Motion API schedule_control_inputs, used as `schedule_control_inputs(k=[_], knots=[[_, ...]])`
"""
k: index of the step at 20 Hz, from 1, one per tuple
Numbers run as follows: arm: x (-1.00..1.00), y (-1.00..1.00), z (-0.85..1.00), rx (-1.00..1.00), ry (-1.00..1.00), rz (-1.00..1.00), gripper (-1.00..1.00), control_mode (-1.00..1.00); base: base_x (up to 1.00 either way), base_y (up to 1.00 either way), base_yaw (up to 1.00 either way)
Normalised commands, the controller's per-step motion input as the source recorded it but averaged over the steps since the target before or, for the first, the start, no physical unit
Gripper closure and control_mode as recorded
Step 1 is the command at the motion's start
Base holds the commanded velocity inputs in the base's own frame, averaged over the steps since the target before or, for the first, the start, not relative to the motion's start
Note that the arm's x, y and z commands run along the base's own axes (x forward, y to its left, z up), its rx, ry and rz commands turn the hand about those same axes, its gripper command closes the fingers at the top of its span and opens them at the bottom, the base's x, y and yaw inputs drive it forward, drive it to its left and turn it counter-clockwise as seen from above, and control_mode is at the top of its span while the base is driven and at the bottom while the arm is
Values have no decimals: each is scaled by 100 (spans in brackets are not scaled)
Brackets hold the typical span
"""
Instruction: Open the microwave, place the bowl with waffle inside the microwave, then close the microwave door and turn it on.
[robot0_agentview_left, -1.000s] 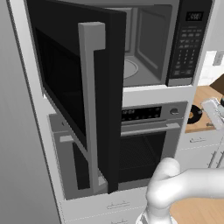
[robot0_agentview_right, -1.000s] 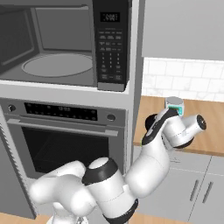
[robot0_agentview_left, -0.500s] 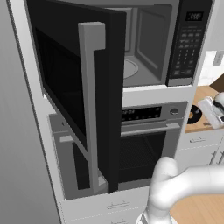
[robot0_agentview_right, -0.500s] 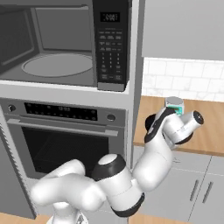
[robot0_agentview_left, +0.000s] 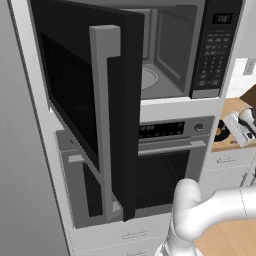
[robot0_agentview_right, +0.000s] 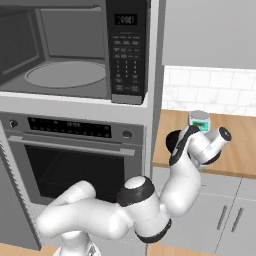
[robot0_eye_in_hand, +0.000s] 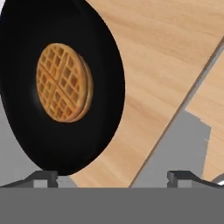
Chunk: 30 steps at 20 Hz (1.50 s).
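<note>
Claw spread above the bowl, microwave standing open.

In the hand view the bowl (robot0_eye_in_hand: 61, 87) ran off the top and left edges of the picture, and the claw (robot0_eye_in_hand: 113, 178) showed just its two dark tips, set wide apart with nothing between them (one tip sat right under the bowl's rim, though contact could not be judged). In the left base view the bowl (robot0_agentview_left: 222, 133) was a small dark shape at the near edge of the wooden surface (robot0_agentview_left: 235, 107), partly behind the white hand. The black bowl held a round orange-brown waffle (robot0_eye_in_hand: 64, 82) lying flat in its middle. The microwave (robot0_agentview_left: 190, 47) was built in above an oven (robot0_agentview_left: 170, 165); the microwave door (robot0_agentview_left: 95, 105) hung swung out to the left, baring the grey cavity and turntable (robot0_agentview_right: 65, 74). A small jar (robot0_agentview_right: 200, 120) stood toward the surface's back edge, before a white tiled wall (robot0_agentview_right: 210, 90).
</note>
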Motion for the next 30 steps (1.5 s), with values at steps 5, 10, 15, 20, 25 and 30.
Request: schedule_control_inputs(k=[5,10,15,20,25,30], knots=[[34,-18,-30,-1,3,-8,-100,-100,0,0,0],[35,-17,-29,0,3,-8,-100,-100,0,0,0],[29,-12,-22,0,5,-6,-100,-100,0,0,0],[4,-3,-14,0,3,-1,100,-100,0,0,0],[-29,2,-27,0,-1,2,100,-100,0,0,0],[-42,11,-60,0,0,1,100,-100,0,0,0]])
